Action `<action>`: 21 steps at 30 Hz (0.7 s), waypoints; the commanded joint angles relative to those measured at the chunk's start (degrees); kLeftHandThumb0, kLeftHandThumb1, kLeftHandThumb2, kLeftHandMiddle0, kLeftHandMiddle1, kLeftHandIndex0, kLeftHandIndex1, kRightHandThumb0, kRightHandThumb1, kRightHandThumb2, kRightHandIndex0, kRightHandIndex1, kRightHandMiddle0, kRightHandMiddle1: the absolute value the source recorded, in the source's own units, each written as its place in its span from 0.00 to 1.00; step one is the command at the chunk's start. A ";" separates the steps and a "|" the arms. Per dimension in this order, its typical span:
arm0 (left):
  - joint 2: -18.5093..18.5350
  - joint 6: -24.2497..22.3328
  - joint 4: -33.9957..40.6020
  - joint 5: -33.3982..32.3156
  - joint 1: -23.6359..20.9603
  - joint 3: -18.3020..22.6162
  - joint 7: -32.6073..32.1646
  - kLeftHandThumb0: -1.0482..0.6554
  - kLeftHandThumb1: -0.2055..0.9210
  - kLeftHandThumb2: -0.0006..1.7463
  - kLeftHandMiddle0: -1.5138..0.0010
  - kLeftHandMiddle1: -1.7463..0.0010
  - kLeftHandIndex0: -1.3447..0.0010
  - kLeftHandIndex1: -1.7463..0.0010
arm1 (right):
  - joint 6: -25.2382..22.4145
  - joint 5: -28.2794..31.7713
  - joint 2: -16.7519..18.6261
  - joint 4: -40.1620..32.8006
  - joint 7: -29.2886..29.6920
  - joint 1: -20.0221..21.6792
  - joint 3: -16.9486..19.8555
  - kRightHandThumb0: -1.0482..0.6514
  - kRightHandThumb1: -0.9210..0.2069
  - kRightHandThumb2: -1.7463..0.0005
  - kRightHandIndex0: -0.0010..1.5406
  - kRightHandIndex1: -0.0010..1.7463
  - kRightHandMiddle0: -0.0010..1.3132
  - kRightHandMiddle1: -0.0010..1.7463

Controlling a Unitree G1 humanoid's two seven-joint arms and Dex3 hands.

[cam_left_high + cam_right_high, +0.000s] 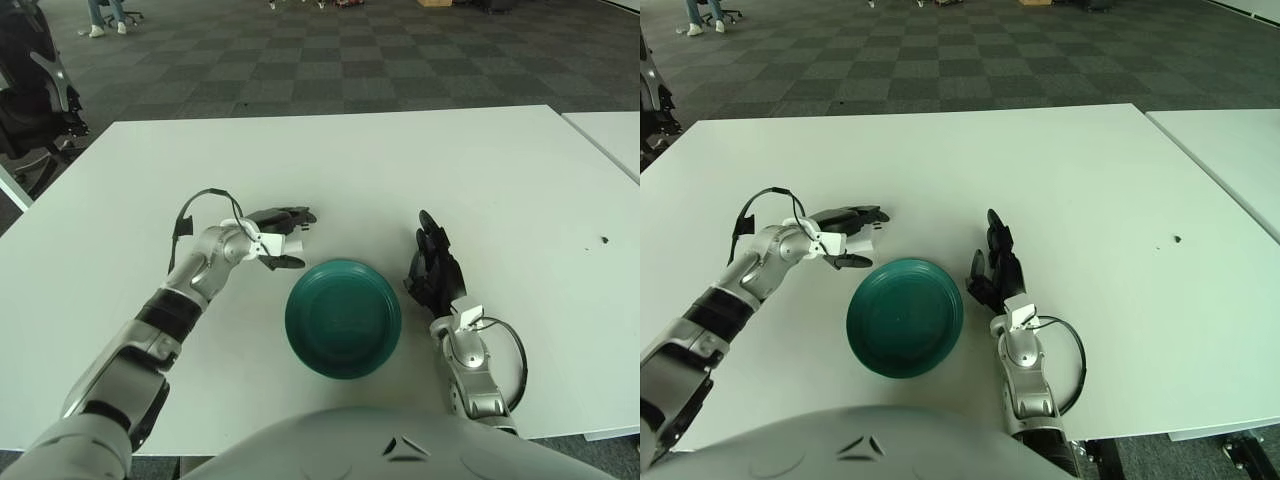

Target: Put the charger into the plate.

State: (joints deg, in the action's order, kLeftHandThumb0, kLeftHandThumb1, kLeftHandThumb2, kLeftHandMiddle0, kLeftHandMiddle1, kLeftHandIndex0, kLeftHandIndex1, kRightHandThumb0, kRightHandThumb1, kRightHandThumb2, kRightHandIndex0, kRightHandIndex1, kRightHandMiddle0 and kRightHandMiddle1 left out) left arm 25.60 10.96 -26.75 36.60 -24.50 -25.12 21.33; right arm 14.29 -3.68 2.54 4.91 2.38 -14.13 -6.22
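A small white charger (291, 243) lies on the white table (400, 160), just left of and beyond the round green plate (343, 317), which has nothing in it. My left hand (283, 238) is at the charger. Its dark fingers (285, 215) reach over the far side and the thumb (284, 262) sits on the near side, spread around the charger without clearly clamping it. My right hand (432, 265) shows just right of the plate, palm side down, fingers relaxed and holding nothing.
A second white table (612, 135) stands off the right edge with a gap between. A small dark speck (604, 240) marks the table at far right. An office chair (30, 90) stands beyond the left corner.
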 commanded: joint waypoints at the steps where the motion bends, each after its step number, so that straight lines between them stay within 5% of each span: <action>1: -0.33 1.77 -6.93 1.49 -1.13 -1.13 -4.42 0.00 1.00 0.36 0.88 0.99 1.00 0.57 | -6.12 0.07 -0.39 7.02 -0.64 -3.89 0.00 0.11 0.00 0.47 0.00 0.00 0.00 0.09; 21: -3.24 2.67 -22.85 6.77 -4.03 -4.40 -25.05 0.03 1.00 0.31 0.83 0.99 0.92 0.43 | -6.12 1.47 -1.13 7.31 -2.21 -3.97 1.33 0.11 0.00 0.47 0.01 0.00 0.00 0.09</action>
State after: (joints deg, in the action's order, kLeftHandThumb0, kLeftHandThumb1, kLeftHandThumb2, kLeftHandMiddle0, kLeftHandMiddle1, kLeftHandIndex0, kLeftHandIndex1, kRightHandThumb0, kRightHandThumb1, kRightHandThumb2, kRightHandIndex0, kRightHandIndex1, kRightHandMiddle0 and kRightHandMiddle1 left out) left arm 22.65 14.61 -45.71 41.56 -29.26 -27.84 -1.75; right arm 14.42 -2.82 1.99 5.03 0.53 -14.08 -5.54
